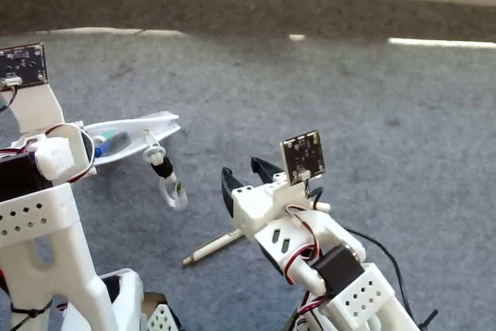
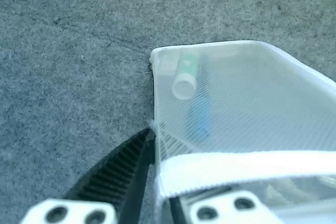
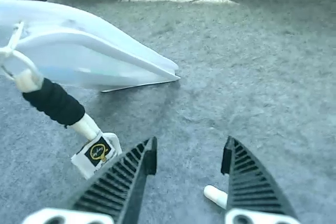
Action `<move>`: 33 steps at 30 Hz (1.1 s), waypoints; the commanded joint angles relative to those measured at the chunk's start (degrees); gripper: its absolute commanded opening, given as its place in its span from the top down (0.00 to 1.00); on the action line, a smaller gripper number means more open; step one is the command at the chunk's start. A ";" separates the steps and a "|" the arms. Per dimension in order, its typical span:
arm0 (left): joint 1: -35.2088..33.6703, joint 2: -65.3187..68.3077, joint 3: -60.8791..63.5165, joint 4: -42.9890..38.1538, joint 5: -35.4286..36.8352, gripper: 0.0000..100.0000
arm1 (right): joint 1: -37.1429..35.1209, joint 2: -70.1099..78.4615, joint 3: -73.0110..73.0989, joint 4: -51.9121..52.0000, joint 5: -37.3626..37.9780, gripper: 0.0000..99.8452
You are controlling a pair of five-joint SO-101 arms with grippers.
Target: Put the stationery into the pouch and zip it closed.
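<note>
One translucent white mesh pouch [image 2: 273, 93] shows a green-and-white tube [image 2: 185, 74] and blue tube [image 2: 200, 116] inside; left jaws pinch it, right jaws spread.

I see pouch [image 2: 252, 108] white, fine mesh; inside, green-white tube [image 2: 186, 69], blue tube [image 2: 200, 116]; pen [image 1: 213, 247] cream; carpet [image 1: 387, 114] mottled grey.

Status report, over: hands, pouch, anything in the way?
Left hand clamped on pouch edge. Right hand open above pen on carpet. Zipper strap lies between pouch and pen.
</note>
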 commanded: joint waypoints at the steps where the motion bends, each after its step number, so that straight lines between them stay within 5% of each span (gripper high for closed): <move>1: -0.48 0.57 0.31 -0.70 0.18 0.99 | 0.66 4.26 -5.58 2.33 -0.35 0.81; 7: -0.57 0.57 0.40 -0.70 0.18 0.99 | 0.48 17.63 -14.20 11.21 7.38 0.81; 17: -0.57 0.57 0.40 -0.70 0.18 0.99 | -0.57 35.91 -16.92 11.21 22.95 0.81; 33: -0.57 0.57 0.48 -0.70 0.18 0.99 | -1.10 61.23 -27.30 8.04 32.79 0.81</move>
